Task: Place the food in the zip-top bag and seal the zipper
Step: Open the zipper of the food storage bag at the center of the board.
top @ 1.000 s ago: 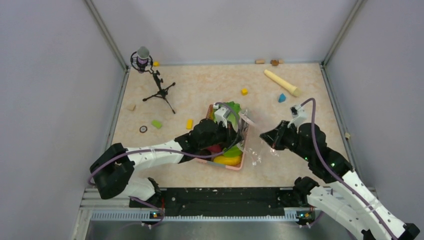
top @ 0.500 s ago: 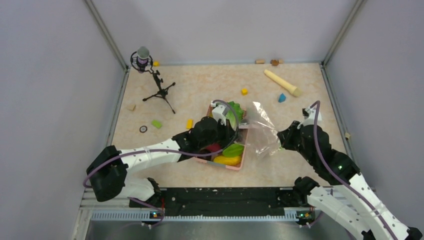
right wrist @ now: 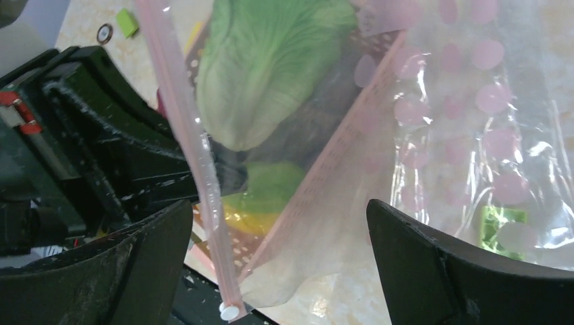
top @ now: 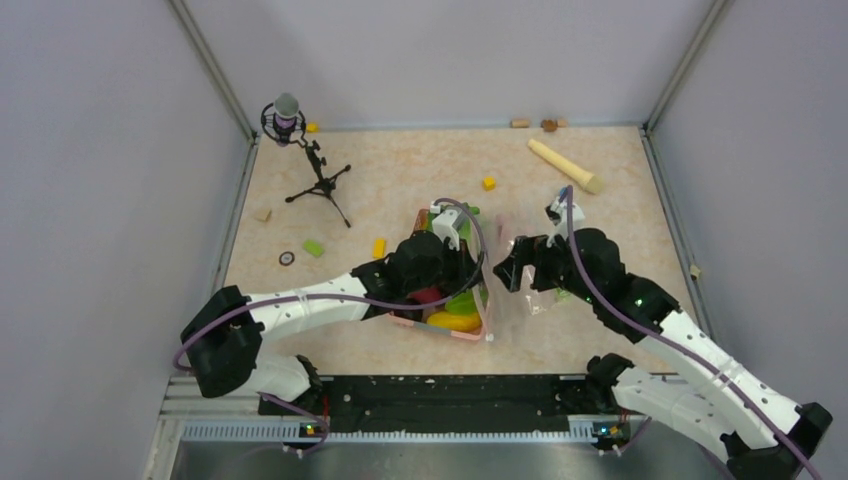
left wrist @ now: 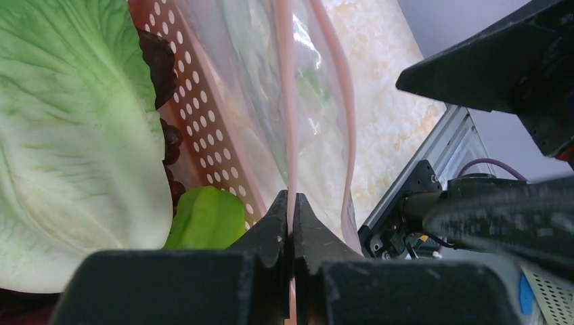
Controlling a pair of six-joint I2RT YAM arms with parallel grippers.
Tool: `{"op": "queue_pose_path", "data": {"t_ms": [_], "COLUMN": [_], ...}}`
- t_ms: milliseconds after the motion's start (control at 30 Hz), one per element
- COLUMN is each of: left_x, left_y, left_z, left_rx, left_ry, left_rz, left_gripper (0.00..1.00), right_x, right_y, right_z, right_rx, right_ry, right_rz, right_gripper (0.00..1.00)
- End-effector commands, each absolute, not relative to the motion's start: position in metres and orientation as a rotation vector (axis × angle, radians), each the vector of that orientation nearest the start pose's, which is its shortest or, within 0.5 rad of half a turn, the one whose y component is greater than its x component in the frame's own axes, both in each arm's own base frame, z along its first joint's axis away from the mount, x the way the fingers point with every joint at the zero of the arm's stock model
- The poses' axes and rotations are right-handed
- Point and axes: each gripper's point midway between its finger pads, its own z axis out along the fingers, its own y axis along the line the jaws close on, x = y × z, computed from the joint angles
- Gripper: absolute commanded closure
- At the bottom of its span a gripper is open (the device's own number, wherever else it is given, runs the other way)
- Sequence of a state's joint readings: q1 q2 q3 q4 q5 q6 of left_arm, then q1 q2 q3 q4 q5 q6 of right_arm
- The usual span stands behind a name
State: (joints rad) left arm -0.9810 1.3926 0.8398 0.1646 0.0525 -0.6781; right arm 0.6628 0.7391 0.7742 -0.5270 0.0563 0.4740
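On tabletop (top: 400, 170) centre: 1 pink basket (top: 470, 335), perforated walls, holding the food. Counted in it:
- 1 lettuce head (left wrist: 74, 135), largest item, at far end.
- 1 yellow fruit (top: 452, 321) at near end.
- 1 green pod (top: 464, 300) just behind the fruit.
- 1 magenta sweet potato (top: 430, 297), partly under left arm.
- Dark purple-brown pieces (left wrist: 156, 61) betw. lettuce and basket wall; no. cannot be told.

1 zip-top bag (top: 520, 295), clear, lies against basket's right side, touching it. It carries 1 green label (right wrist: 501, 227). Zipper strips (left wrist: 284, 101): 2 seen, standing apart, so mouth is unsealed.

Hands, 2:
- Left hand (left wrist: 291, 203) is over basket's right wall, fingers pinched tight on 1 zipper strip.
- Right hand (right wrist: 277, 210) is over the bag, fingers spread wide, gripping nothing. A zipper strip hangs betw. them, nearer one finger; contact cannot be told.

Misc. on tabletop:
- 1 rolling pin (top: 565, 165), far right.
- 1 mic on tripod (top: 287, 110), far left.
- Mid-tabletop: near yellow block (top: 379, 247), far yellow block (top: 489, 183), 1 green block (top: 314, 247).
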Motion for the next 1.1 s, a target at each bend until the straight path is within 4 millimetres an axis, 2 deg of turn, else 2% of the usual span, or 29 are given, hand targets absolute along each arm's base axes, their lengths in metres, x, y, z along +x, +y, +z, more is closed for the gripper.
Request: {"op": "queue_pose_path", "data": {"t_ms": [0,200,400,533,667,867,1067], "left_x": [0.214,0.213,0.211,0.211,0.213,0.213,0.215], "left_y": [-0.386,-0.385,-0.385,-0.381,-0.378,-0.378,-0.380], "left_z": [0.200,0.202,0.204,0.205,0.207,0.209,0.205], "left_rx": [0.342,0.335,0.328,0.312,0.294,0.289,0.298], "left_ry": [2.035,2.032,2.029,2.026,2.023,2.022,2.053], "left_rz": [-1.150,-1.154,-1.172,-1.164,-1.151,-1.153,-1.125], "left_gripper": [1.00,1.00,1.00,1.00,1.00,1.00,1.00], "right_x": [0.203,0.188,0.194,0.189,0.185,0.188,0.197], "right_y": [0.201,0.220,0.225,0.220,0.210,0.191,0.175], "right_z": [0.234,0.215,0.199,0.179,0.170,0.154,0.172], "right_rx": [-0.284,-0.381,-0.338,-0.338,-0.316,-0.241,-0.175], "right_ry": [2.016,2.019,2.033,2.077,2.097,2.129,2.084], "right_rz": [0.714,0.594,0.528,0.473,0.445,0.336,0.251], "right_gripper": [0.01,0.01,0.01,0.03,0.04,0.06,0.08]}}
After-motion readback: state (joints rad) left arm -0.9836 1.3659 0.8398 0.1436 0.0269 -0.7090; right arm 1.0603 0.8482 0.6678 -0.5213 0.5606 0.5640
